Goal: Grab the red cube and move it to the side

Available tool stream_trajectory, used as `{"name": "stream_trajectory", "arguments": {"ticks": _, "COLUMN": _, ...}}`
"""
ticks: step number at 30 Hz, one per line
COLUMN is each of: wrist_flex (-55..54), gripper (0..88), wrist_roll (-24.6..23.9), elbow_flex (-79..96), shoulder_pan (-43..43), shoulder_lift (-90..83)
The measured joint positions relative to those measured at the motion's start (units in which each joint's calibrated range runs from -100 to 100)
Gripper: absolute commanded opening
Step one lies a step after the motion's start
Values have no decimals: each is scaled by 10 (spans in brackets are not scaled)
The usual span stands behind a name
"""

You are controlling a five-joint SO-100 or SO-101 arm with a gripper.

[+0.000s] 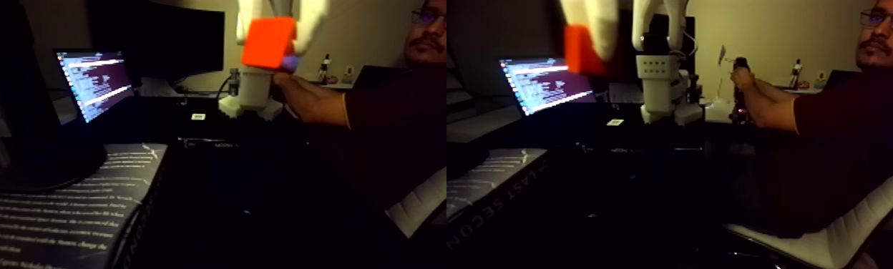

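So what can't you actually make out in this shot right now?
- End effector: upper part cut off by the top edge, blurred.
- Red cube: between the white fingers; left half of the fixed view shows it whole, the right half only partly.
- Table: too dark to read.
- Laptop text: too small.

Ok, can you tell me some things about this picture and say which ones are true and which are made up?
1. The gripper holds the red cube up in the air. True.
2. The laptop screen is switched off. False: it glows with lines of text.
3. A person sits beside the arm. True.
4. The cube is blue. False: it is bright red-orange.
5. The room is brightly lit. False: the table and most of the room are dark.
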Motion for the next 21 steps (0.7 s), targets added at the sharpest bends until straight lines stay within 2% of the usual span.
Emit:
{"name": "stream_trajectory", "arguments": {"ticks": 12, "wrist_flex": -24, "gripper": 127, "wrist_roll": -15, "elbow_flex": -79, "shoulder_pan": 91, "shoulder_lift": 104}}
{"name": "stream_trajectory", "arguments": {"ticks": 21, "wrist_flex": -99, "gripper": 123, "wrist_roll": -16, "elbow_flex": -112, "shoulder_pan": 165, "shoulder_lift": 223}}
